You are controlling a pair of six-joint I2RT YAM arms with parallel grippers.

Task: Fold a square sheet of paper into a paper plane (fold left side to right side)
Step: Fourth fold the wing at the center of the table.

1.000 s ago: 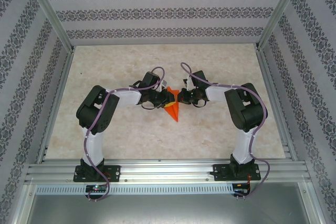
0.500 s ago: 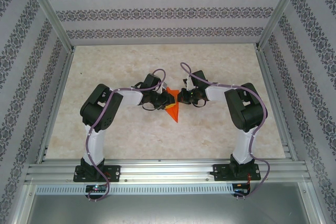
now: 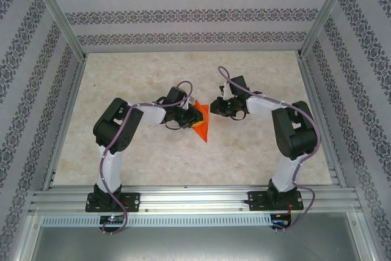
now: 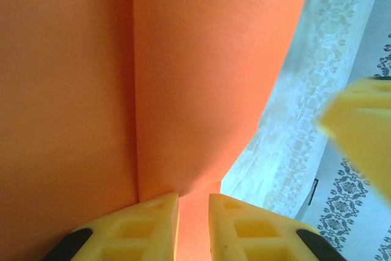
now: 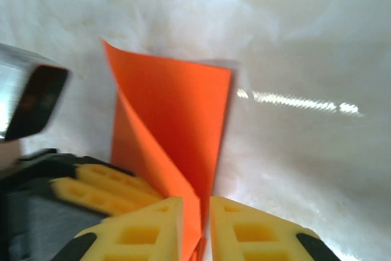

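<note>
The orange paper [image 3: 201, 124] is folded into a narrow pointed shape with a centre crease, its nose toward the near side. My left gripper [image 3: 190, 116] is shut on its left part and holds it tilted up off the table. In the left wrist view the paper [image 4: 201, 59] runs between my left gripper's [image 4: 193, 200] fingertips. My right gripper [image 3: 215, 107] stands just right of the paper, slightly open. In the right wrist view the paper's [image 5: 177, 108] edge lies loose in the gap of my right gripper [image 5: 197, 205].
The beige marble-look table top [image 3: 134, 71] stretches all round the arms. Patterned walls [image 3: 195, 13] and aluminium frame posts [image 3: 58, 13] close in the back and sides. A metal rail [image 3: 195, 198] runs along the near edge.
My right gripper has opened a little, let go of the paper and drawn back to the right. The left gripper keeps its grip and has barely moved.
</note>
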